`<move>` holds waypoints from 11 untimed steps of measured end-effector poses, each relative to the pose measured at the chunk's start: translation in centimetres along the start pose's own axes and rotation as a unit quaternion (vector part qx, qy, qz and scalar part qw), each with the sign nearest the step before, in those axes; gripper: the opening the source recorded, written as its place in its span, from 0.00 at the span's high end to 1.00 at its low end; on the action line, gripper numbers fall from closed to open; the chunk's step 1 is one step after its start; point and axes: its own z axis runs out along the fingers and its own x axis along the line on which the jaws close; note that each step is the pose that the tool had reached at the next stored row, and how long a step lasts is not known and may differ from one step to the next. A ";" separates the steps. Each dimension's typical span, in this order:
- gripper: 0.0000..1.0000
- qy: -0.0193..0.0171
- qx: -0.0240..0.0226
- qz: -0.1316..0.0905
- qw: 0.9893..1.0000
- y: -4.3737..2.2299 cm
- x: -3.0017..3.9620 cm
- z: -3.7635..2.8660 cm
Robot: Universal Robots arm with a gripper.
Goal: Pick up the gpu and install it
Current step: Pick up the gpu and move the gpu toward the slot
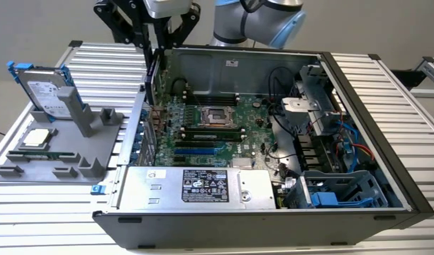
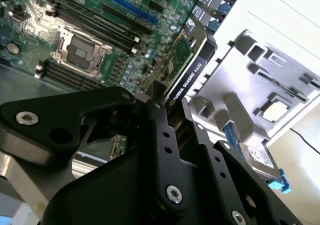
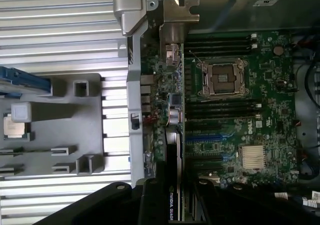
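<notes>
The gpu (image 2: 186, 67) is a green card with a black cooler. In the exterior view it hangs edge-on (image 1: 153, 74) over the far left corner of the open computer case (image 1: 359, 175), above the motherboard (image 1: 224, 135) beside the rear wall. My gripper (image 1: 159, 40) is shut on the card's upper edge, one black finger on each face. Both wrist views look down along the fingers (image 2: 159, 110), with the gpu (image 3: 173, 185) between them and the blue expansion slots (image 3: 210, 137) below. The gripper (image 3: 174, 197) stands well above the board.
A grey fixture tray (image 1: 96, 138) on the exterior view's left carries a silver hard drive in a blue frame (image 1: 43, 90), a processor chip (image 1: 34, 138) and a thin memory stick (image 1: 40, 156). A power supply (image 1: 195, 187) fills the case's front, and a drive cage (image 1: 337, 191) and cables sit on the right.
</notes>
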 end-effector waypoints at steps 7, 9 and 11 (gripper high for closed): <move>1.00 0.001 0.000 0.000 1.000 0.07 -0.99 0.01; 1.00 0.001 0.000 0.000 1.000 0.09 -1.27 0.01; 1.00 0.001 0.000 0.000 1.000 0.11 -1.54 0.01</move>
